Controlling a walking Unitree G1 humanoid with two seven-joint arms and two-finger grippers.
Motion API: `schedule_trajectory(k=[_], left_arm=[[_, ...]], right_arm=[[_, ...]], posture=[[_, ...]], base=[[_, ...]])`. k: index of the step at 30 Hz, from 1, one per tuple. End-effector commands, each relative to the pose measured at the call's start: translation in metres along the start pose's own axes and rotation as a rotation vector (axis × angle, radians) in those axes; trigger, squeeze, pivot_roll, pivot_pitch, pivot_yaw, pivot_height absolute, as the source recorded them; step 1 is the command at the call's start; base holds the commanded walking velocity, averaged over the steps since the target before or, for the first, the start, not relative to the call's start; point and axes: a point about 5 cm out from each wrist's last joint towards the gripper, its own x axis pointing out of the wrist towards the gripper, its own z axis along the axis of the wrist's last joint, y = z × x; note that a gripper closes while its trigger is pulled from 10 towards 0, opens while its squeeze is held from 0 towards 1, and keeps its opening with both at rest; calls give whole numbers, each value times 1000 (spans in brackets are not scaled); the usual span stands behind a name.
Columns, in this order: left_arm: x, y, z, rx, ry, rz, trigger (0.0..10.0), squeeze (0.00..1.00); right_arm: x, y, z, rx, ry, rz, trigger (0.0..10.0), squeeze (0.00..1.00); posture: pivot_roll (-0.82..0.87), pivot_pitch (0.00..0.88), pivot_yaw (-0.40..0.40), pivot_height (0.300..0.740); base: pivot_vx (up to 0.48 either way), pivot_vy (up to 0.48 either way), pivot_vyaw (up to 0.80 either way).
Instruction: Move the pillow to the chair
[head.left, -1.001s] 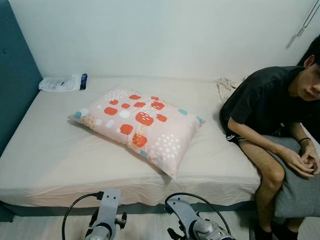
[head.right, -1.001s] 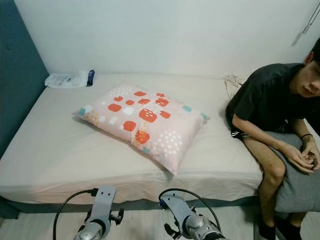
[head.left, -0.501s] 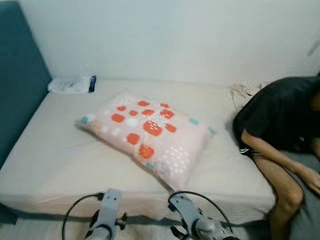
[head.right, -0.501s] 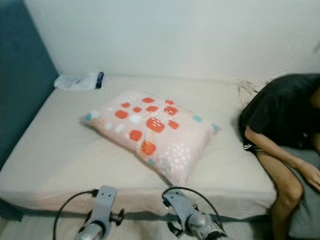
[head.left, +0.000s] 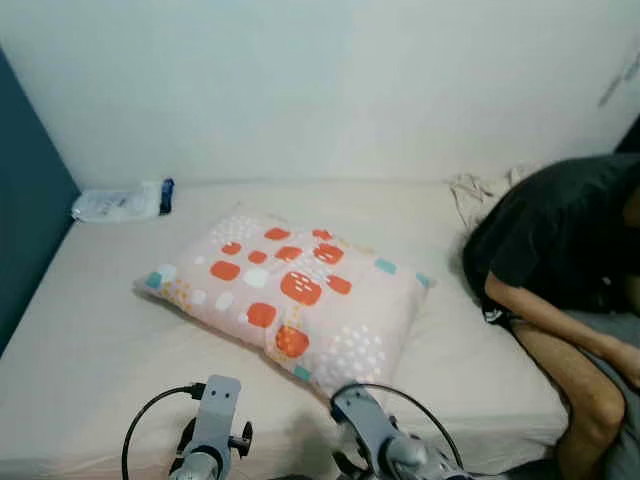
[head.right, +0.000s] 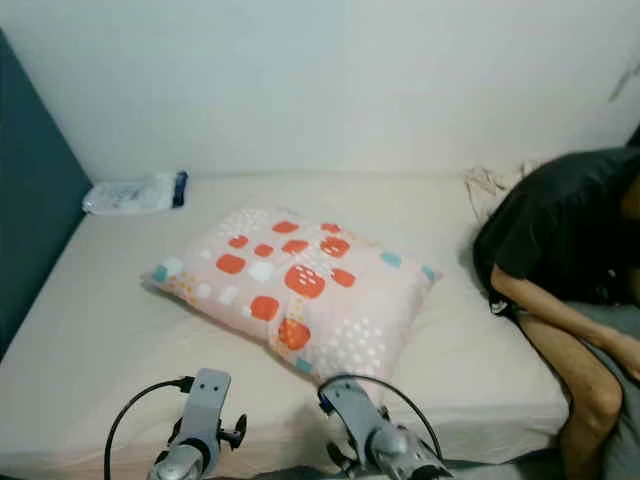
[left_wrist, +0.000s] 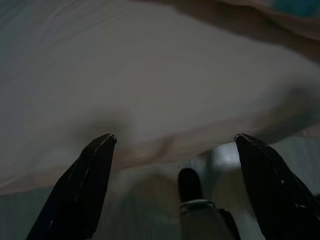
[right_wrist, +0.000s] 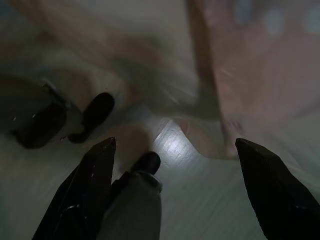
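Pillow (head.left: 290, 297), pink with orange, white and teal patches, lying flat and skewed on the bed (head.left: 90, 330), roughly mid-mattress, one corner reaching toward the near edge. Touched by neither tool. Bed covered in a pale beige sheet, set against a white wall (head.left: 300, 90), with a dark teal headboard (head.left: 25, 230) on the robot's left. Small white packet (head.left: 115, 204) with a dark end resting at the far corner by the headboard, well apart from the pillow. Crumpled pale cloth (head.left: 480, 188) at the far right of the mattress. Seated on the right edge of the bed, a person (head.left: 560, 250) in a dark shirt, leaning forward, bare knee (head.left: 600, 405) near the frame's corner.

Left tool (left_wrist: 175, 142) held low before the bed's near edge, fingers spread wide, nothing between them; sheet and floor beyond. Right tool (right_wrist: 175, 145) likewise low, fingers wide apart and empty, pointing down at the pale floor (right_wrist: 200, 200) beside the hanging sheet, blurred.
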Motion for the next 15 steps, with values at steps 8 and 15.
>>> schedule_trajectory(k=[8, 15], left_arm=[[1, 19, 9, -4, -54, 54, 10000, 0], [3, 28, 26, 21, -148, -1, 10000, 0]], right_arm=[[-6, -35, 43, 288, -219, -158, 10000, 0], [-21, -74, 81, 508, -401, -257, 10000, 0]], posture=[[1, 71, -47, 709], [1, 83, -39, 709]], base=[[0, 0, 0], [0, 0, 0]])
